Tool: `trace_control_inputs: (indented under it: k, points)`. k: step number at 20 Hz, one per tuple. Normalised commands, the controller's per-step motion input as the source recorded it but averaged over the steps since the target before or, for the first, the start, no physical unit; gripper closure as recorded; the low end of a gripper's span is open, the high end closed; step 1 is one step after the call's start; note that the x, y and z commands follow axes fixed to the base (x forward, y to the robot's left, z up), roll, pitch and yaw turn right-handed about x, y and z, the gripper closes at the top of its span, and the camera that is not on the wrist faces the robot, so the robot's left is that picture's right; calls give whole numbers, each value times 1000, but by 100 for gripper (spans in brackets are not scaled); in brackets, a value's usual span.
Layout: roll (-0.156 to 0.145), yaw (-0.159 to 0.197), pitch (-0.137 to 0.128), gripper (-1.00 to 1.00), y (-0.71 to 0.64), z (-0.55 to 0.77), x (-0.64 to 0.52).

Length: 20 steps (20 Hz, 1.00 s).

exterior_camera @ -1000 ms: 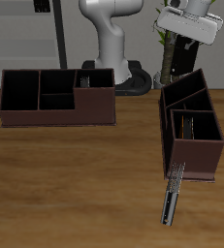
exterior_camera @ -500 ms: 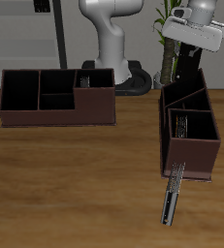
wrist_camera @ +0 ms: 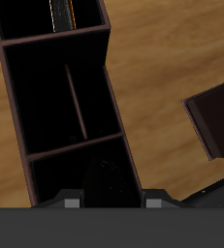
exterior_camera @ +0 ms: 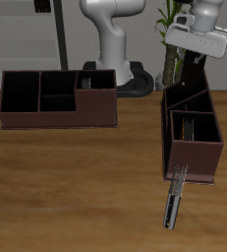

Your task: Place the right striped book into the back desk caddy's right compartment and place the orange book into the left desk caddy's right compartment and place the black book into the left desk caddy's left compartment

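A wooden bench [exterior_camera: 76, 187] filled the scene, with the white robot arm's base [exterior_camera: 113, 39] standing at its far side. Two dark brown desk caddies sat on it. The back desk caddy [exterior_camera: 56, 98] lay long and low toward the rear, its compartments looking dark and bare except for a striped book [exterior_camera: 88, 81] standing upright in the end compartment nearest the robot's base. The left desk caddy [exterior_camera: 194, 133] stood nearer the bench's front edge, well apart from the first, running front to back. In its front compartment a book [exterior_camera: 193, 129] with a pale striped edge stood upright. Just in front of that caddy, a single book [exterior_camera: 178, 181] with a dark spine and pale page edges stood on the bare wood, reaching toward the front edge.

The tool [exterior_camera: 198, 61] hung above the far end of the left desk caddy, dark fingers pointing down toward it. I could not tell how far open it was, nor make out anything held in it.

From the wrist camera, the left desk caddy [wrist_camera: 115, 145] showed as black compartments split by thin dividers, with an orange book [wrist_camera: 67, 13] standing in the farthest one. The tool's grey underside [wrist_camera: 112, 221] was visible there, the two fingertips beside it.
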Motion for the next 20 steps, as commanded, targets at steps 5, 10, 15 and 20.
trace_control_inputs:
  k: [5, 10, 15, 20]
  points:
    - [9, 11, 12, 100, 12, -160, 93]
    - [37, 4, 81, 100, 77, -409, 153]
    - [63, -28, 107, 100, 58, -318, 186]
    - [128, -28, 64, -100, 114, -43, -42]
